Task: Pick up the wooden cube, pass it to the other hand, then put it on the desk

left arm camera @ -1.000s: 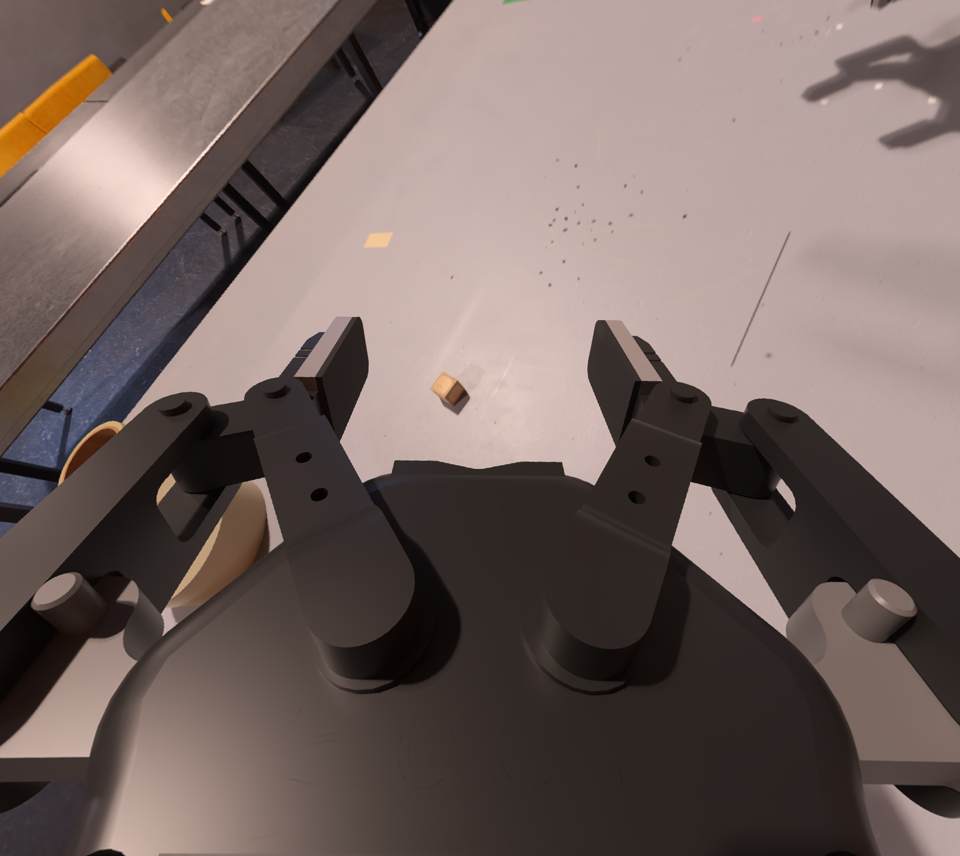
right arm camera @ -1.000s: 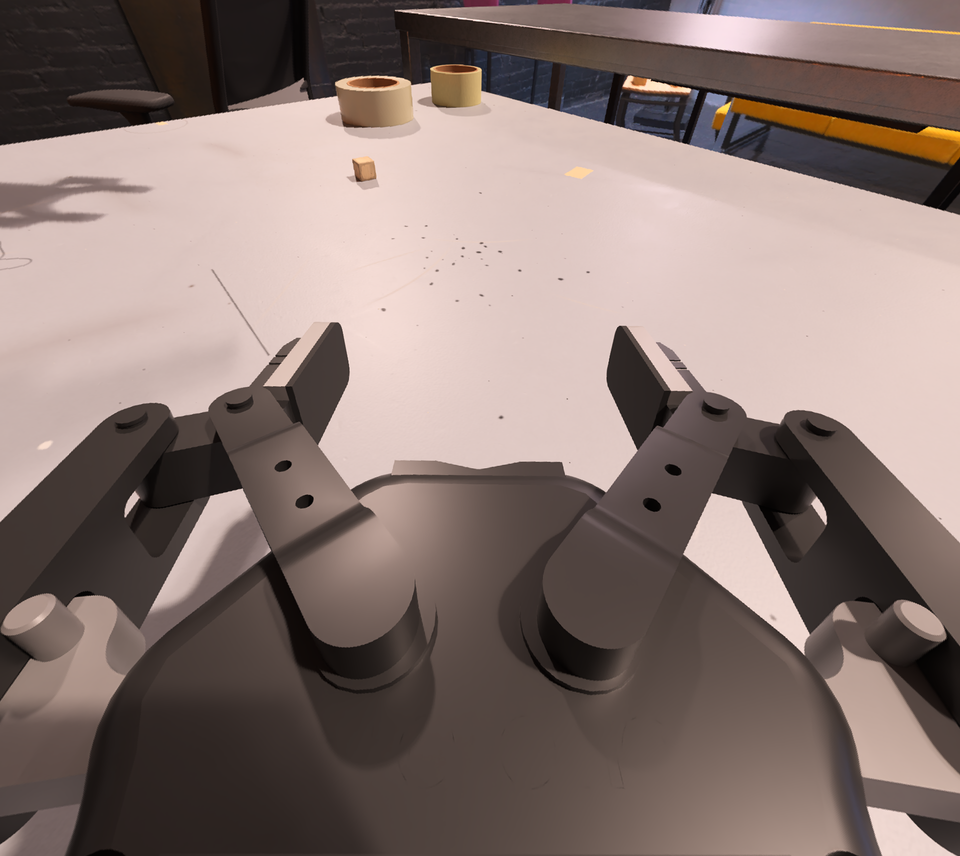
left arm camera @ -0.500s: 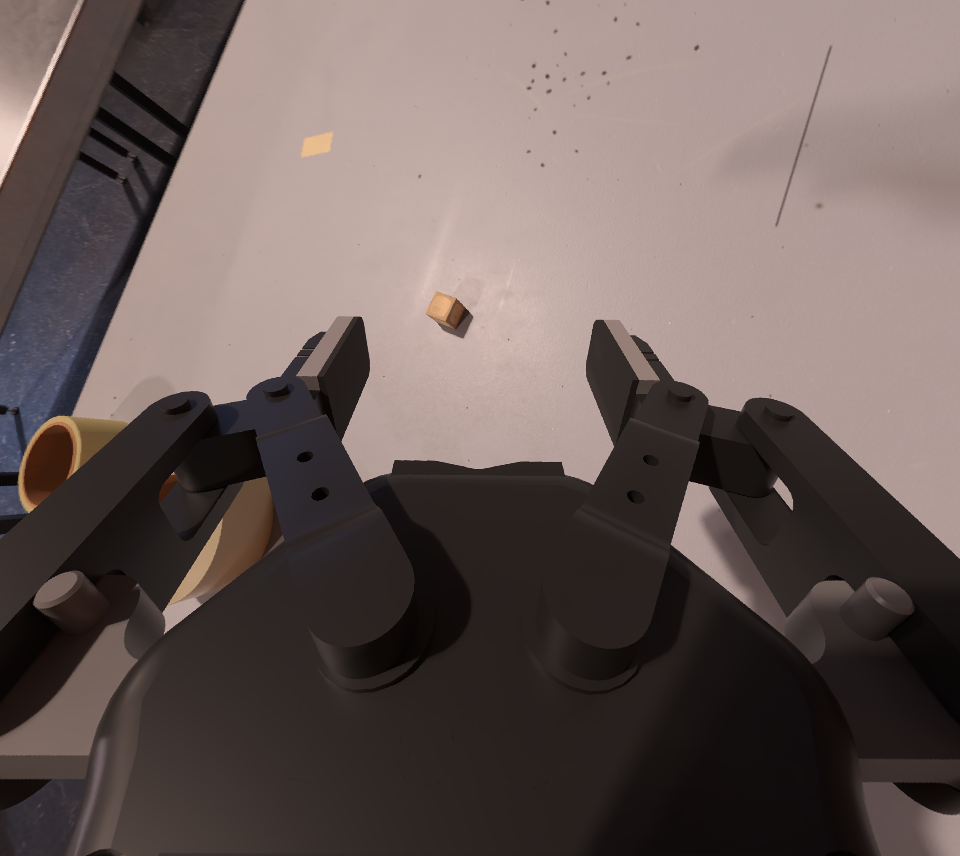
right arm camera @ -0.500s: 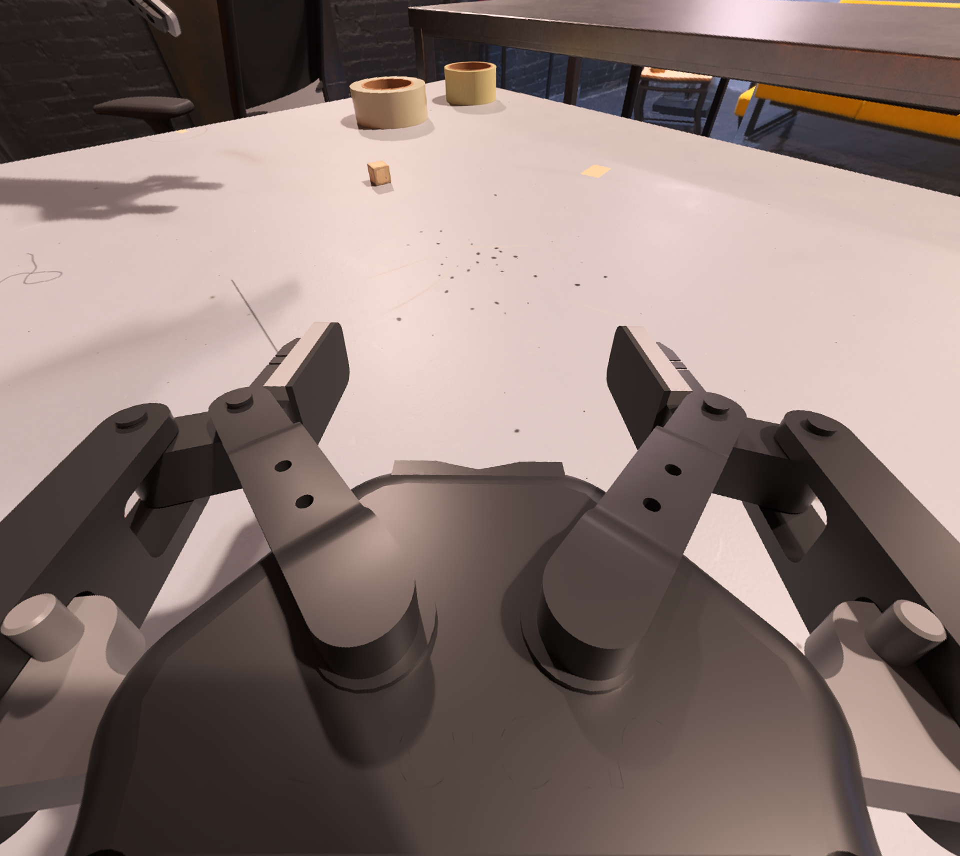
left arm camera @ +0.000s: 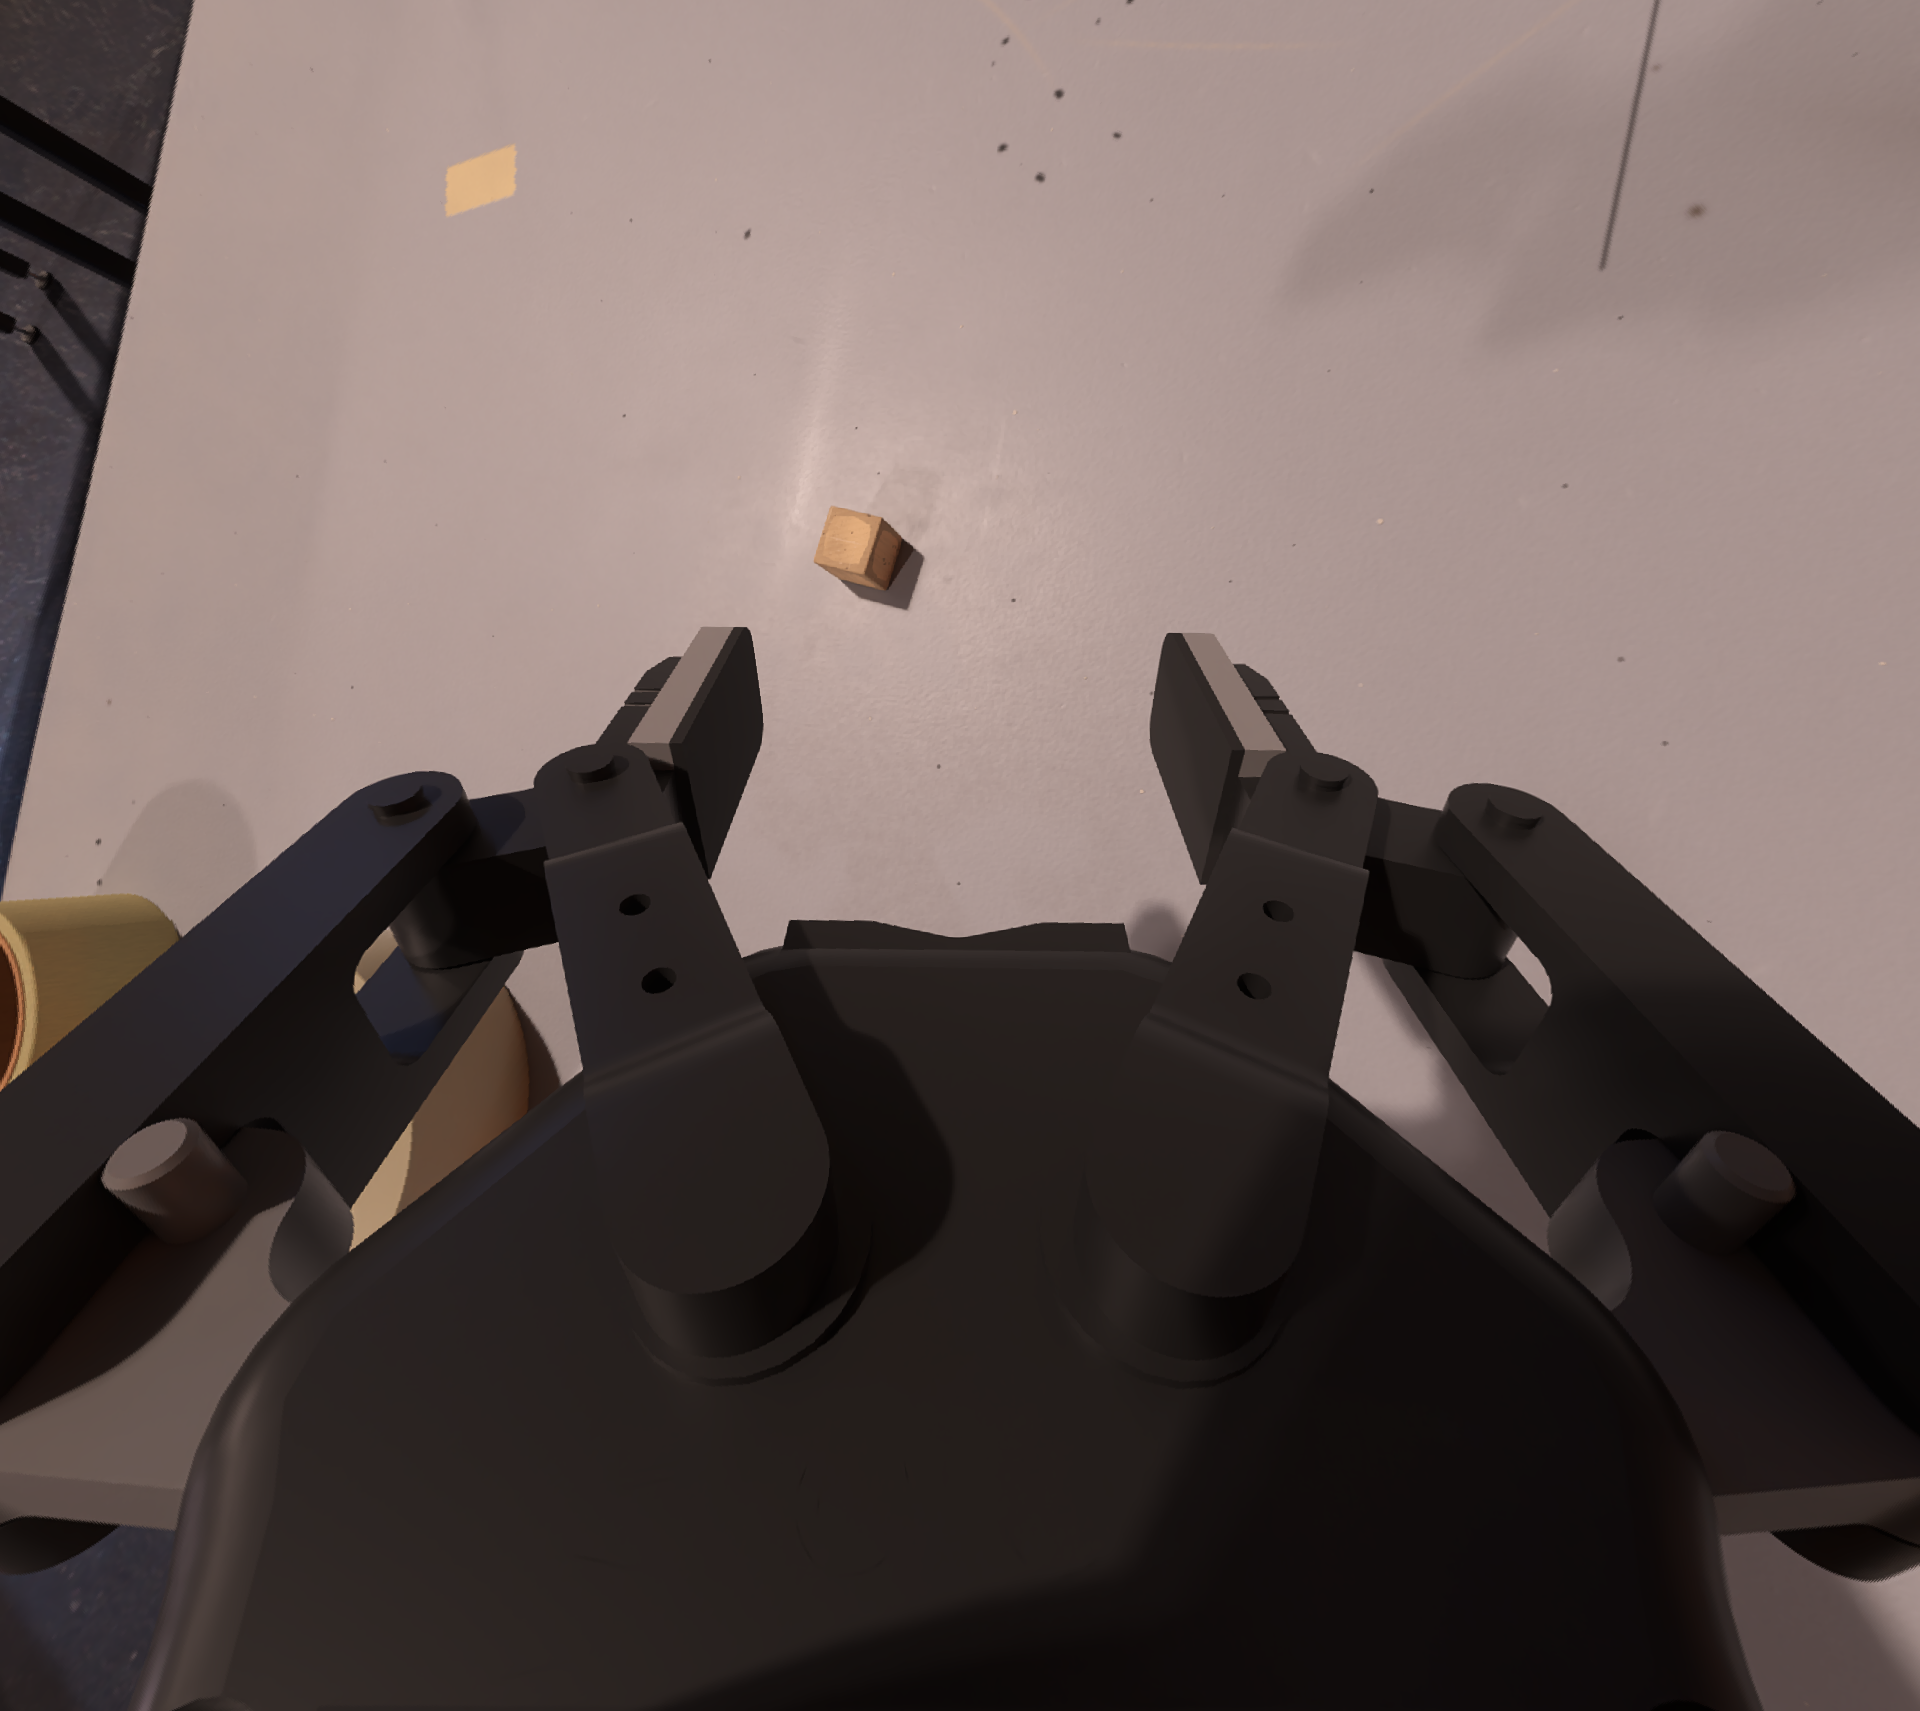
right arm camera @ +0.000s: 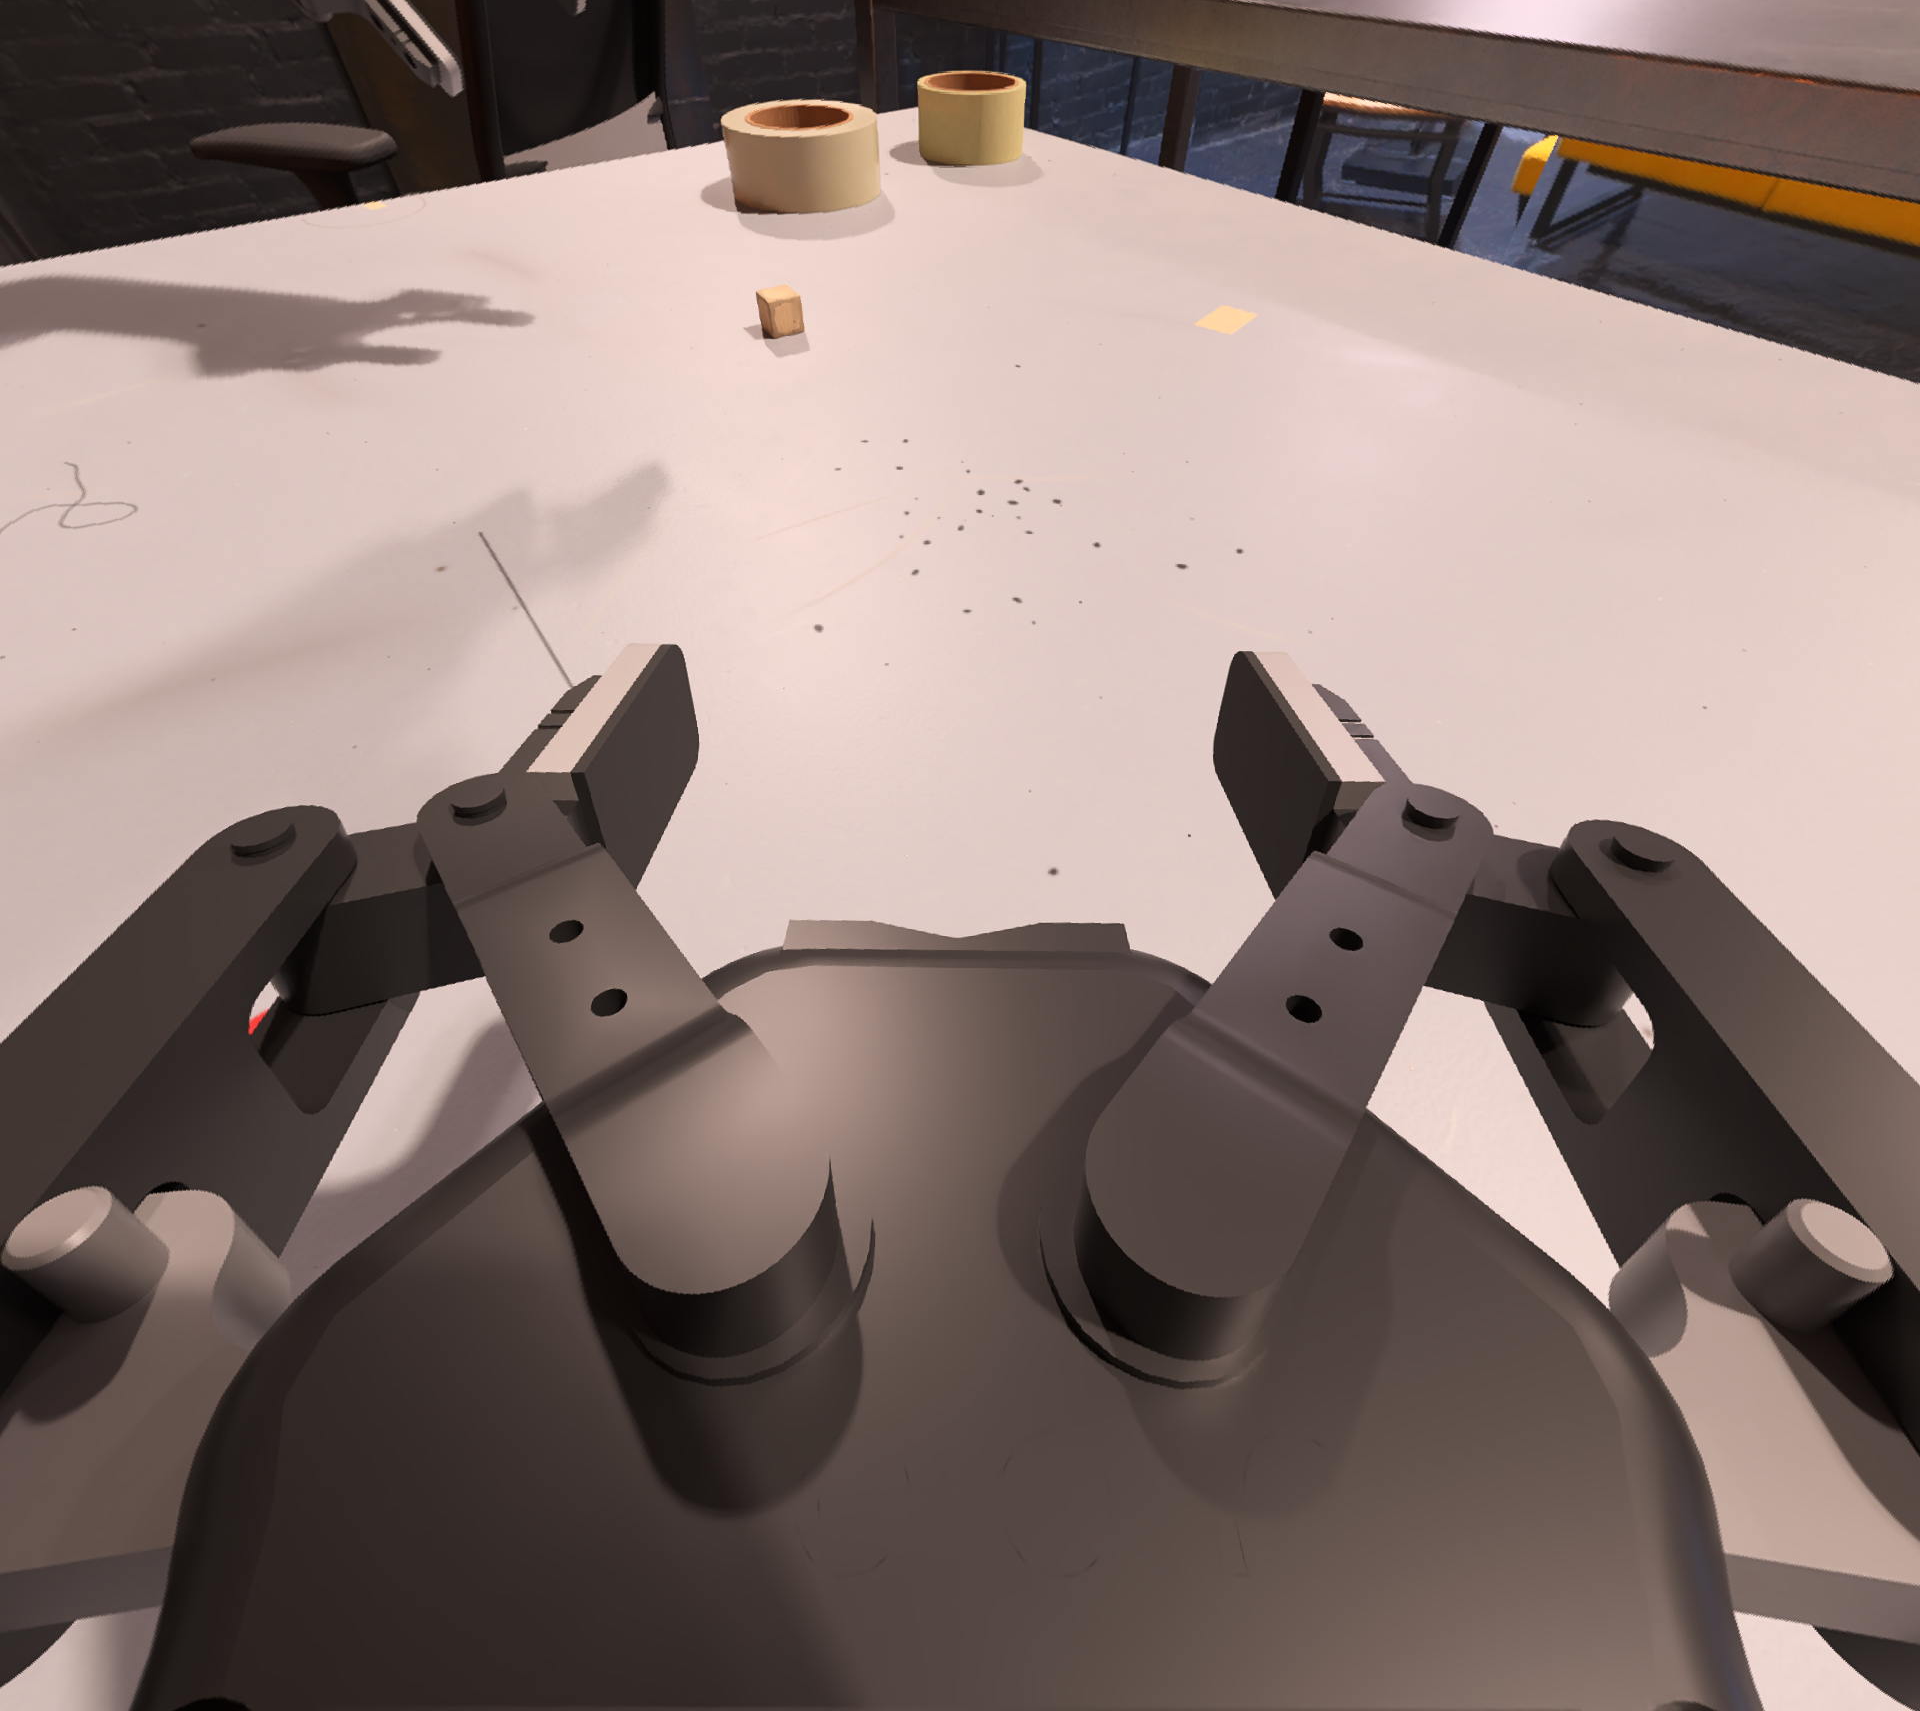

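The cube (left arm camera: 858,548) sits alone on the bench (left arm camera: 1247,466), just ahead of the left claw (left arm camera: 954,695), whose fingers are spread wide and empty above it. The right claw (right arm camera: 954,716) is also spread and empty, well apart from the cube, low over the bench. Small and wooden, the cube should be light, stiff and not fragile; its flat faces look smooth, so pinch two opposite sides squarely, turning the claw to match its skewed sides.
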Available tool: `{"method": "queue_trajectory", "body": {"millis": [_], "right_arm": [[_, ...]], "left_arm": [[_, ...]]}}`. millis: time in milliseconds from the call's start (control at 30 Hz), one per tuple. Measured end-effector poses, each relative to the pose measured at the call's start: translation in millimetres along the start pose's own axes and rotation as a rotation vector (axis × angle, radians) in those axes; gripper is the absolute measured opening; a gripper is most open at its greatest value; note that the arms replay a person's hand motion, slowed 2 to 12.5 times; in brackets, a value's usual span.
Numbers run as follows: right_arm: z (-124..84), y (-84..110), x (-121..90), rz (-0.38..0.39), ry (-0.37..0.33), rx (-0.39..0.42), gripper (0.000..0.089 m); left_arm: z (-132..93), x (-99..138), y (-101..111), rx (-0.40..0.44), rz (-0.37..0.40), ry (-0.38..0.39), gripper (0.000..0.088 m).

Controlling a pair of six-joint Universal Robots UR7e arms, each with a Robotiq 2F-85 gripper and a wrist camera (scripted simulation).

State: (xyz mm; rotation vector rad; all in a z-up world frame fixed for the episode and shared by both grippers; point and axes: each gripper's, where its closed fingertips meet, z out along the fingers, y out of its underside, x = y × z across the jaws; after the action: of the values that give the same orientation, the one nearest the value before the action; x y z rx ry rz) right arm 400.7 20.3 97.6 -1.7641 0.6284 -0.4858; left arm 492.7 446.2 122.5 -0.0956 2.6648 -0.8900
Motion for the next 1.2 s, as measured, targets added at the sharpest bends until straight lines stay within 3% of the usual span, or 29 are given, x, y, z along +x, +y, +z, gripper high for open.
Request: {"method": "queue_trajectory", "body": {"millis": [467,933,1200], "right_arm": [[4.4,-1.6,-4.0,-0.014,-0.005,-0.026,0.0854],[6.5,-1.7,-5.7,-0.018,-0.008,-0.037,0.0854],[7.3,-0.4,-5.8,-0.018,-0.014,-0.044,0.0854]], "left_arm": [[26.5,-28.2,8.4,-0.035,-0.080,0.003,0.0584],[49.2,-46.6,10.3,-0.069,-0.094,-0.014,0.0644],[60.7,-48.2,9.4,-0.080,-0.062,0.013,0.0665]]}}
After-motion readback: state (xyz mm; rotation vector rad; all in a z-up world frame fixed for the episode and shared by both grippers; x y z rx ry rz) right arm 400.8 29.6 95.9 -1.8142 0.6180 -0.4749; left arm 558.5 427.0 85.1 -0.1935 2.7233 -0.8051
